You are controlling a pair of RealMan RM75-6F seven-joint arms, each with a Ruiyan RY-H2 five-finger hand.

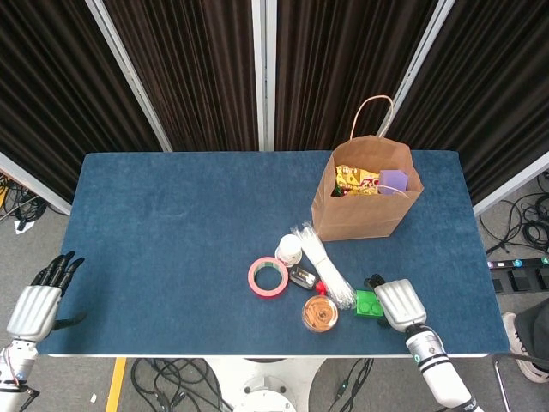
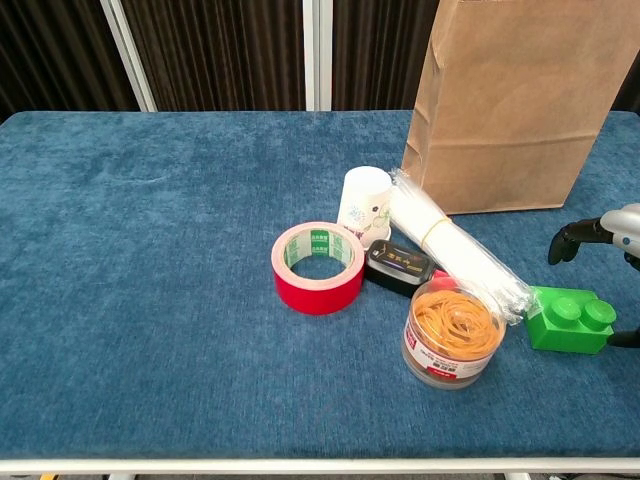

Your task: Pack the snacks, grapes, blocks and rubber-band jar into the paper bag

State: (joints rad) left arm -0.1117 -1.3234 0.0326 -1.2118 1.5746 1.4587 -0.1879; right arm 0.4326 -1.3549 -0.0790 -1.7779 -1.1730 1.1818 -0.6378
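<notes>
Green block (image 2: 568,320), two-studded, upright

Paper bag (image 1: 367,202) stands upright at upper right of the table (image 1: 171,240) in head view, snack packet (image 1: 356,179) and a block (image 1: 394,180) inside it. Below-left of the bag: paper cup (image 2: 364,204) behind tape roll (image 2: 318,267); bundle of straws (image 2: 455,247) running diagonally from the cup toward lower right; small case (image 2: 398,266) between tape and straws; rubber-band jar (image 2: 452,333) in front of the case, touching the straws' lower end. Toy block (image 2: 570,319) right of the jar, right hand (image 1: 398,304) just beside its right edge; left hand (image 1: 36,300) off the table's lower-left corner.
</notes>
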